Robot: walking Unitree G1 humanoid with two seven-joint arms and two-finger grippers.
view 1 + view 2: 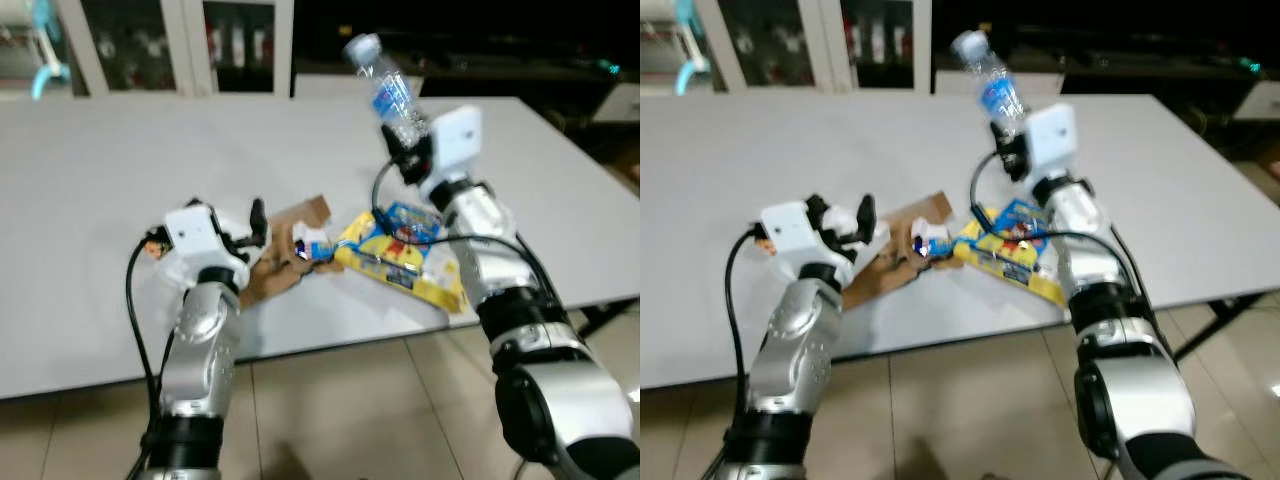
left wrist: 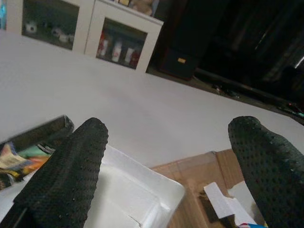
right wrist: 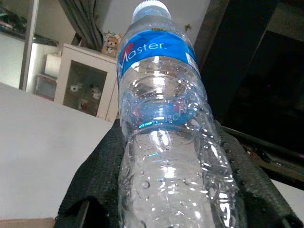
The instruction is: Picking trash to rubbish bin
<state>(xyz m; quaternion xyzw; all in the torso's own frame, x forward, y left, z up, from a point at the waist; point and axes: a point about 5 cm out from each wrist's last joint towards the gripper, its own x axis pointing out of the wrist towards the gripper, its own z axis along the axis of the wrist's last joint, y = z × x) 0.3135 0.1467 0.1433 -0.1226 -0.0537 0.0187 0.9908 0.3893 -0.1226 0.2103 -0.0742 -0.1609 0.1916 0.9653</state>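
While the right gripper (image 1: pixel 405 135) pinches one bottle (image 1: pixel 392 92) aloft, the left gripper (image 2: pixel 166 166) gapes over one cardboard scrap (image 1: pixel 290 255) beside one yellow wrapper (image 1: pixel 405 255).

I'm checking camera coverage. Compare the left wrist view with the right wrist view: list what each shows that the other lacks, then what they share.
Left wrist view alone: the left gripper, fingers open, over a white tray, brown cardboard and a colourful wrapper.

Right wrist view alone: the right gripper shut on a clear plastic bottle with a blue label and white cap, and a small plush toy on top of a cabinet.

Both: the white table and glass-fronted white cabinets behind it.
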